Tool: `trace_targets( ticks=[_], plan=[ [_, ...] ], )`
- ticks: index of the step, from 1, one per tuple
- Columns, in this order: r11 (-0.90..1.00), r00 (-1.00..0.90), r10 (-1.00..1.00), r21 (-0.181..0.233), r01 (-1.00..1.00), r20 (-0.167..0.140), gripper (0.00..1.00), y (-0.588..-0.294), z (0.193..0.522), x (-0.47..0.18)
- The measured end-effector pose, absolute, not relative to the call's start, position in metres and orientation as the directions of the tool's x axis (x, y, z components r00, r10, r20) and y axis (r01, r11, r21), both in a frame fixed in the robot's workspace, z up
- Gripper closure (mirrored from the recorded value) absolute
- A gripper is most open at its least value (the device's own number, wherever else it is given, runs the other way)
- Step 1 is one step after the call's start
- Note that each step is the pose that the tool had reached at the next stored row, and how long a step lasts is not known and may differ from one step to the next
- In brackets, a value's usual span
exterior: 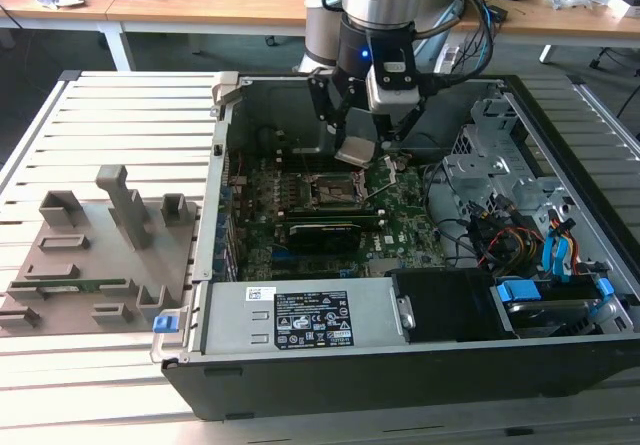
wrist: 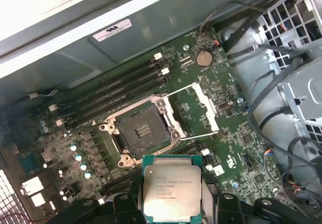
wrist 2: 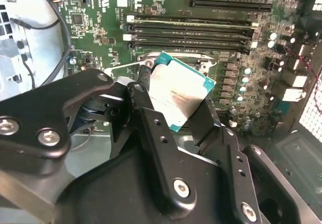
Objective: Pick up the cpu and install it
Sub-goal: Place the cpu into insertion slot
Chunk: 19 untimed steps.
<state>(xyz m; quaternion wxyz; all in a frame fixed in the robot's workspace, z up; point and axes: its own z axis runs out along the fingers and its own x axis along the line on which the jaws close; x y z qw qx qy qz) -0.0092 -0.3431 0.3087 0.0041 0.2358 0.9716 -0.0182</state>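
Silvery-beige metal with faint print covers the top of the cpu (wrist: 172,185), a flat square chip framed by a thin green rim. The gripper (wrist 2: 173,108) pinches it by two opposite edges between black fingers (wrist 2: 146,114). The chip hangs above the green motherboard (wrist: 227,83) inside the open computer case (exterior: 400,375), near the bare dark socket (wrist: 142,129). In the exterior view it seems slightly tilted.

The arm (exterior: 385,0) is showing a silver cylindrical shell above a black wrist, a blue light (exterior: 366,53) glowing. Black cables (exterior: 480,27) are trailing off it. The gripper (wrist 2: 172,102) is showing matte black fingers (wrist 2: 151,128) carrying silver screws (wrist 2: 181,187).
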Motion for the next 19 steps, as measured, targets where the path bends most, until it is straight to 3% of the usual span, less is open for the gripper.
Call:
trace_targets(
  ticks=[19],
  plan=[
    [0.734,-0.735,0.678,-0.042,0.678,-0.022,0.45,-0.3431,0.3084,-0.0092]
  ],
)
